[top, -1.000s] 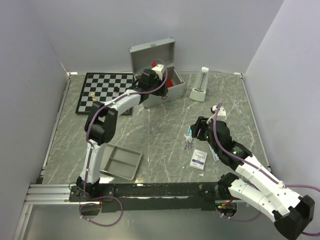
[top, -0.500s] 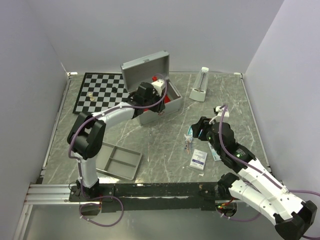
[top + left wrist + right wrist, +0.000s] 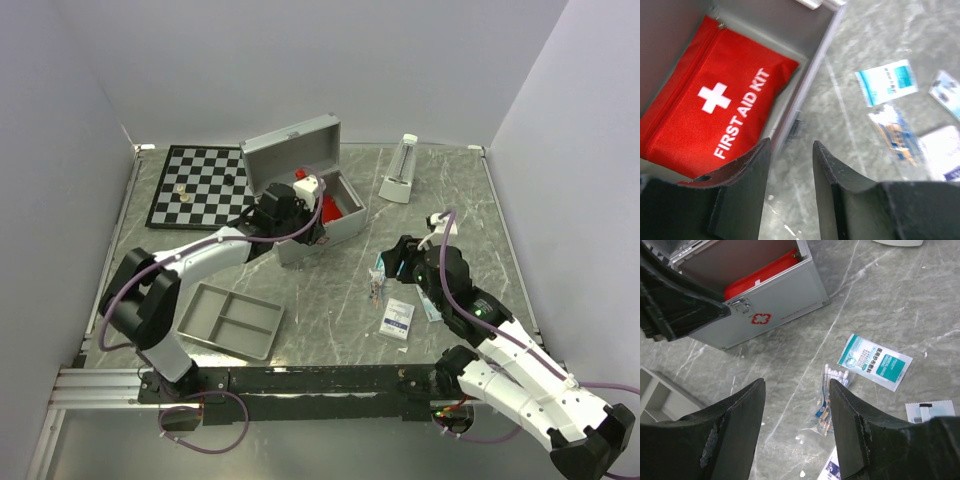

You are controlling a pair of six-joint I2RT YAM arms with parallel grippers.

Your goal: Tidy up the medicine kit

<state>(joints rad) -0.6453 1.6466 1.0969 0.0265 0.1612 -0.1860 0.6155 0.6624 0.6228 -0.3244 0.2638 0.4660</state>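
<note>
Left arm hides the medicine kit's [image 3: 330,215] front; chessboard [image 3: 200,185] pieces too small to identify.

A robot test cell in a lab: plain white walls [image 3: 300,60] box in a marble-patterned table [image 3: 330,270] on aluminium rails [image 3: 100,385].

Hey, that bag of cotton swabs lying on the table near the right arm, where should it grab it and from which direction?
Grip the bag of cotton swabs across its narrow width, near the middle, coming straight down from above. It lies flat on the table, long and slim, so only the short span would fit between the fingers. The right gripper is open, already hovering over it; the teal-and-white packet sits close beside, so stay centred.
</note>
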